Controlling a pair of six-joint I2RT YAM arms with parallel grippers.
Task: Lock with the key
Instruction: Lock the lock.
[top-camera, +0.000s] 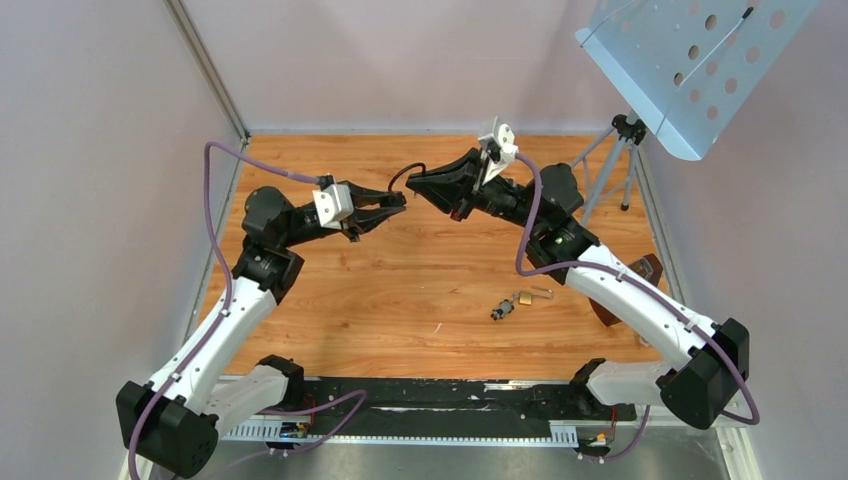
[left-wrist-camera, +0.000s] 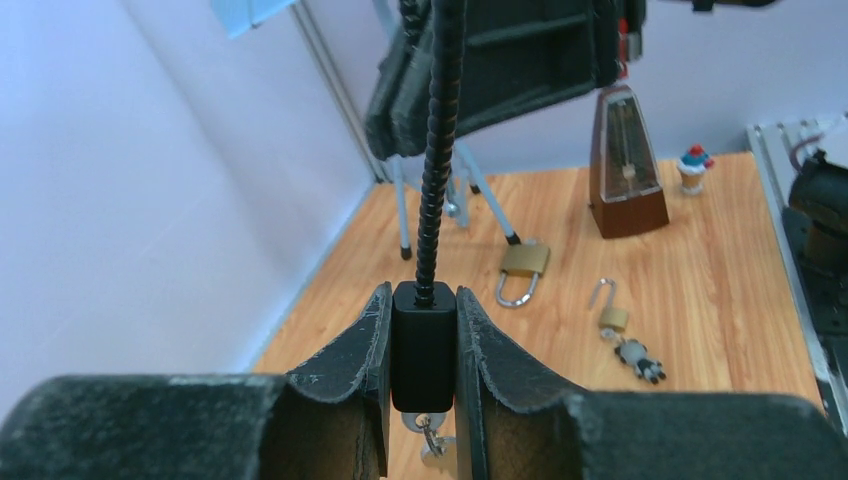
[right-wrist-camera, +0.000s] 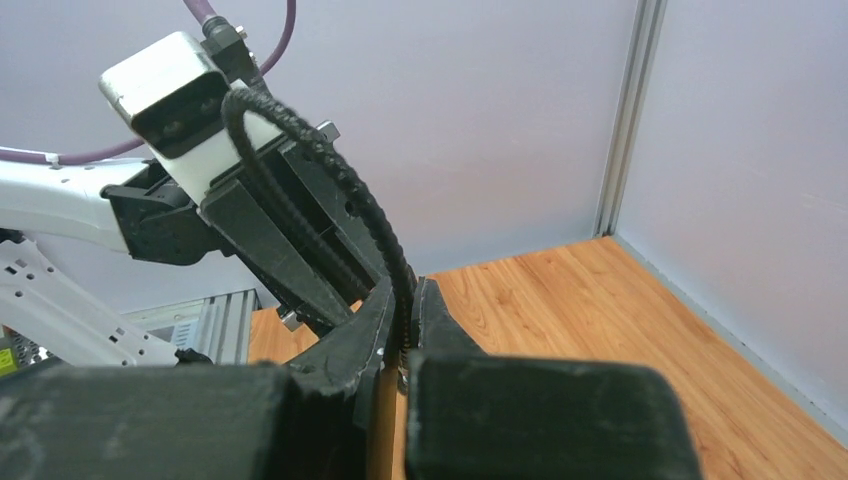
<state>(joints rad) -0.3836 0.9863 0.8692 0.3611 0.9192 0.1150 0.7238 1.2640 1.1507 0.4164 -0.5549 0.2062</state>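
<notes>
The left end effector (left-wrist-camera: 423, 294) is clenched on the black lock body (left-wrist-camera: 424, 350); the right end effector (right-wrist-camera: 405, 286) grips its ribbed cable (right-wrist-camera: 350, 192).

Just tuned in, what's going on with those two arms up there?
Both arms are raised over the table, holding a black cable lock between them. The left gripper is shut on the lock body, and what looks like a key ring dangles beneath it. The right gripper pinches the cable at its far end. A large padlock and a small padlock lie on the table, the small one with its shackle open.
</notes>
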